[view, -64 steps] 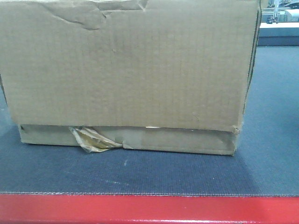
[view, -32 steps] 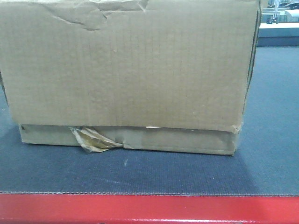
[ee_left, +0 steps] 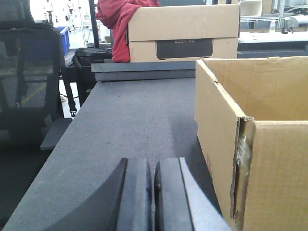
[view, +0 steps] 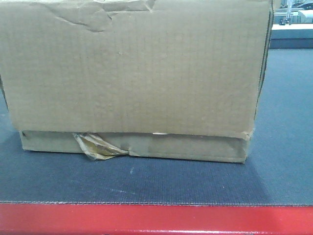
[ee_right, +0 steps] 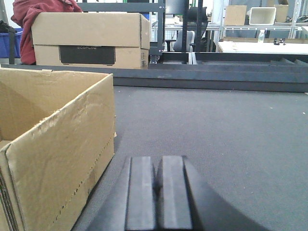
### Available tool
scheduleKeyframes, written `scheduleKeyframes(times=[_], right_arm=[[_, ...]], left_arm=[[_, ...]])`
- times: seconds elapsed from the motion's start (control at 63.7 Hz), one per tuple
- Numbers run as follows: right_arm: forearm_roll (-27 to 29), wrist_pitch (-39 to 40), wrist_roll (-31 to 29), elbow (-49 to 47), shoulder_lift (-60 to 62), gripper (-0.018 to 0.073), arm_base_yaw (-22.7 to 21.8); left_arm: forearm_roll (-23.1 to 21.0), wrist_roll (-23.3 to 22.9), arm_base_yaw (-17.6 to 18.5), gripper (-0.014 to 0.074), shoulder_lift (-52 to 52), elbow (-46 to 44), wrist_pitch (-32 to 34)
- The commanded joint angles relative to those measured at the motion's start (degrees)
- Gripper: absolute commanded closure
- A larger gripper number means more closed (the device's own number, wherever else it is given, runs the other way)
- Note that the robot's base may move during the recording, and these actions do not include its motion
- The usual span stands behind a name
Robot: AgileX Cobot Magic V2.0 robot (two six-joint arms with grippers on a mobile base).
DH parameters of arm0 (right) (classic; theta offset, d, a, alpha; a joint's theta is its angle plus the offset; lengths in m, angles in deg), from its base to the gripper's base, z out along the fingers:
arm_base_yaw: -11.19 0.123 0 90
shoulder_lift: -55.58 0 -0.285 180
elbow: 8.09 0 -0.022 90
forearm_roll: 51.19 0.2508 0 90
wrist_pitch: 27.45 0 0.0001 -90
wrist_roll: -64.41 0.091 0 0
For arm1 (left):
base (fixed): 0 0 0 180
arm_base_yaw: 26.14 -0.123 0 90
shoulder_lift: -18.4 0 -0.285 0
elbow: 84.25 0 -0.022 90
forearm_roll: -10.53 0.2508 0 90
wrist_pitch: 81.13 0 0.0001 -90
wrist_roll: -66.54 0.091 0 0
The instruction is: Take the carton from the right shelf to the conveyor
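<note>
Exterior front-facing view: the carton (view: 132, 73) fills most of the frame, a plain brown cardboard box standing on the dark grey table (view: 146, 181). Its near wall is creased and dented along the top left. The bottom flap sits slightly recessed under the wall, and a torn strip of clear tape (view: 98, 147) curls out at the lower left. A red band (view: 156, 219) runs along the table's near edge.

In the left wrist view the carton is open at the top, its inside bare cardboard, with peeling tape down the near corner edge. It stands just to the right of the left gripper (ee_left: 153, 192), whose jaws are pressed together with nothing between them. In the right wrist view the same box lies to the left of the right gripper (ee_right: 156, 192), and those jaws are likewise together and hold nothing. Both grippers hang low over the table, apart from the carton.

Beyond the far edge stands a second cardboard box (ee_right: 89, 41) with a dark label, a red cloth (ee_left: 118, 21) draped beside it. A black mesh chair (ee_left: 29, 72) stands at the left, and metal shelving (ee_right: 250, 19) with bins fills the background.
</note>
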Motion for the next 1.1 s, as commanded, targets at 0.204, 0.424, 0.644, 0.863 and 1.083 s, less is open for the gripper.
scheduleKeyframes(times=[0.204, 0.424, 0.644, 0.863, 1.083], right_arm=[[-0.83, 1.72, -0.59, 0.0, 0.19, 0.0637, -0.29], [-0.83, 1.72, -0.59, 0.0, 0.19, 0.0637, -0.29], [-0.83, 1.72, -0.59, 0.0, 0.19, 0.0637, -0.29], [-0.83, 1.84, -0.59, 0.0, 0.19, 0.0637, -0.29], [-0.83, 1.96, -0.59, 0.0, 0.19, 0.0637, -0.29]], left_arm=[[-0.17, 0.06, -0.06, 0.0575, -0.3, 0.07, 1.34], [-0.17, 0.06, -0.18, 0.0575, -0.41, 0.07, 0.67], [-9.13, 8.67, -4.89, 0.0575, -4.0, 5.22, 3.03], [-11.51, 8.67, -7.34, 0.0575, -5.36, 19.12, 18.28], [-11.4, 8.67, -7.34, 0.0575, -5.36, 20.31, 20.76]])
